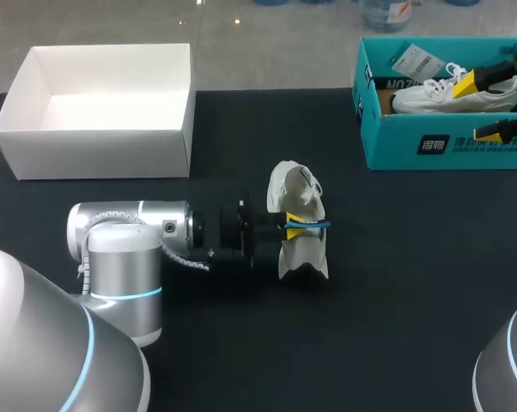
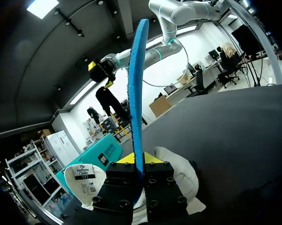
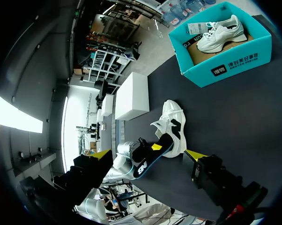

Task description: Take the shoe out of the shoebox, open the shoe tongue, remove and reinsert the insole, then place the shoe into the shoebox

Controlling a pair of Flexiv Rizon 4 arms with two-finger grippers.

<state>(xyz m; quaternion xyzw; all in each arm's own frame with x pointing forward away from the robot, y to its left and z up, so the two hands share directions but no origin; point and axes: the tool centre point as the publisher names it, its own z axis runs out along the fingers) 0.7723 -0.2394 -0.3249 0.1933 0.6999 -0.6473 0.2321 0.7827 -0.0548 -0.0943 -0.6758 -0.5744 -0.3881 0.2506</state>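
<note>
The left tool (image 2: 134, 159) is pressed together on the blue insole (image 2: 137, 93). The insole is pinched by its edge between the 2 yellow tips and stands upright ahead of them. Just under this tool the white shoe (image 1: 293, 184) is seen, near the middle of the black desk (image 1: 396, 283). It cannot be told whether the tool also touches the shoe.

The right tool (image 1: 480, 107) is held high over the desk. Its 2 fingers are spread wide apart and nothing is gripped between them.

The teal box is placed at the far right of the desk. Inside it a second shoe (image 1: 430, 96), also white, is seen together with a paper tag (image 1: 410, 58). The white box (image 1: 95, 112) is placed at the far left, with its top open, well apart from the shoe on the desk.

In total, 2 tools, 2 boxes, 2 shoes and 1 insole are counted.
</note>
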